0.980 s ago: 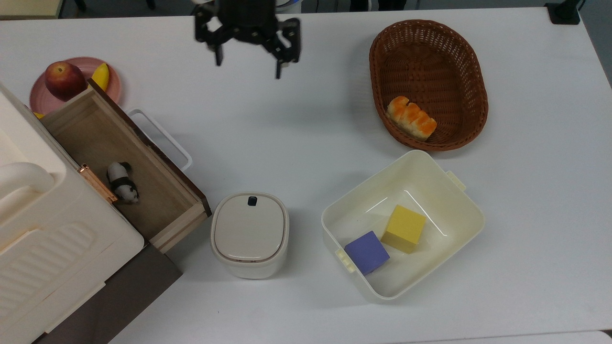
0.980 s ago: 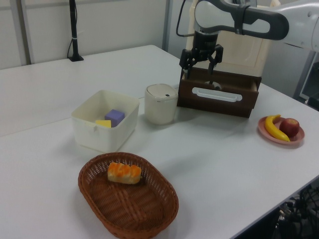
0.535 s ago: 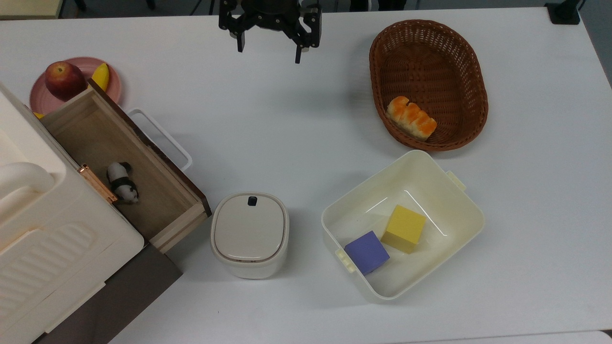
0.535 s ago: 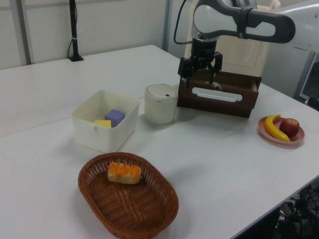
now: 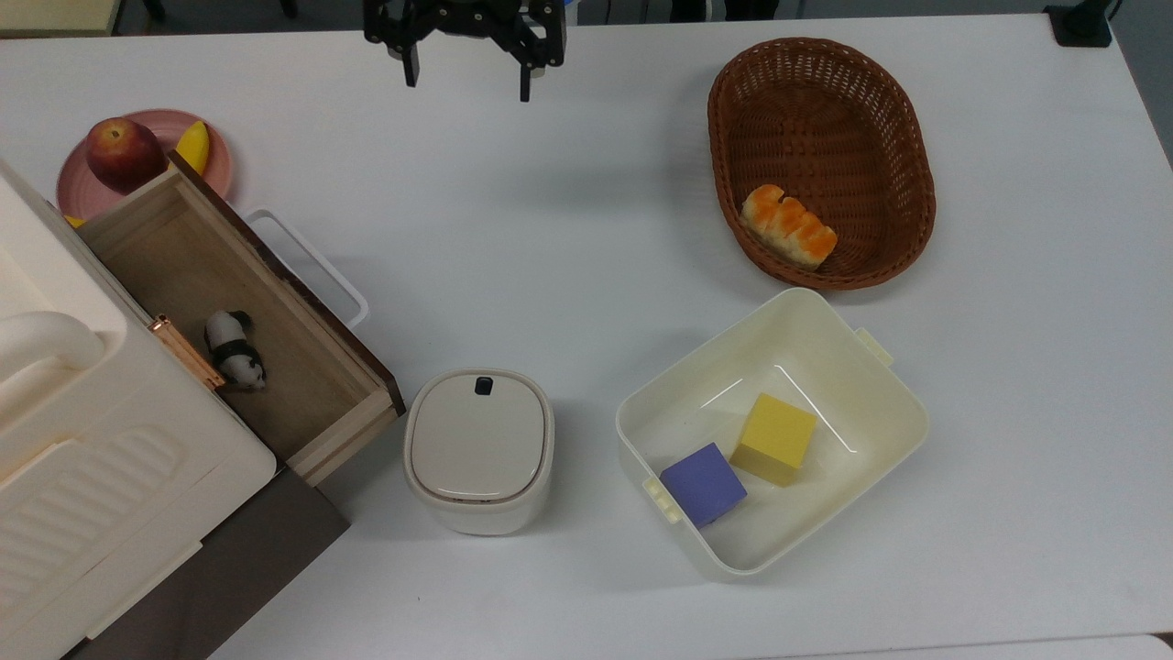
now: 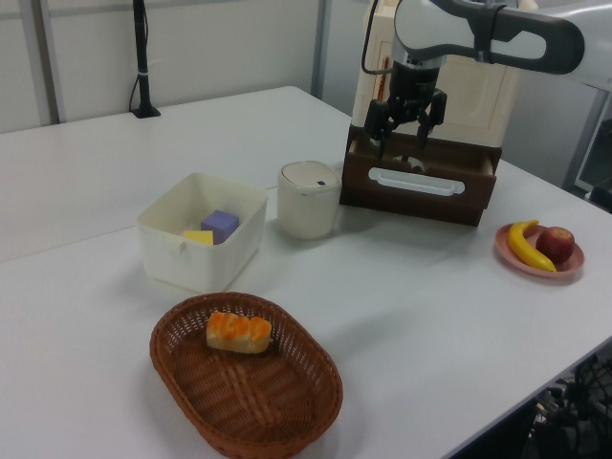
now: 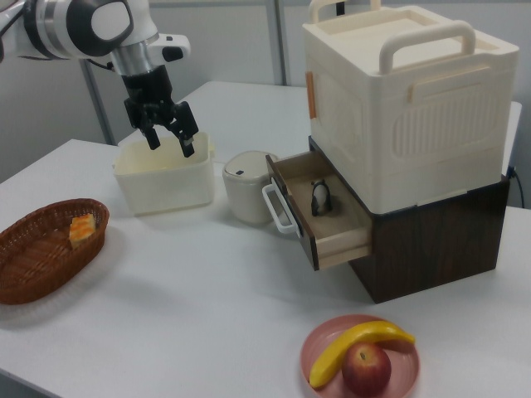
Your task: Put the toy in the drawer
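Gripper [image 5: 465, 81] hangs high above the table [image 5: 568, 229], fingers spread, nothing in them — well apart from the drawer [image 5: 302, 403]. Toy [image 5: 235, 350], a glossy black-and-white panda, stands on the drawer's bare wood floor beside the cream case's copper latch. Placement looks done; the drawer is pulled open, white loop handle [image 5: 307, 266] out front, nothing evidently left. Nearby: smooth rounded lidded bin [image 5: 478, 449], woven oval basket [image 5: 825, 82].

two foam cubes [image 5: 739, 456], one panda toy [image 5: 235, 349], one drawer [image 5: 302, 302], one basket [image 5: 820, 69], one tub [image 5: 880, 385], one lidded bin [image 5: 478, 451]
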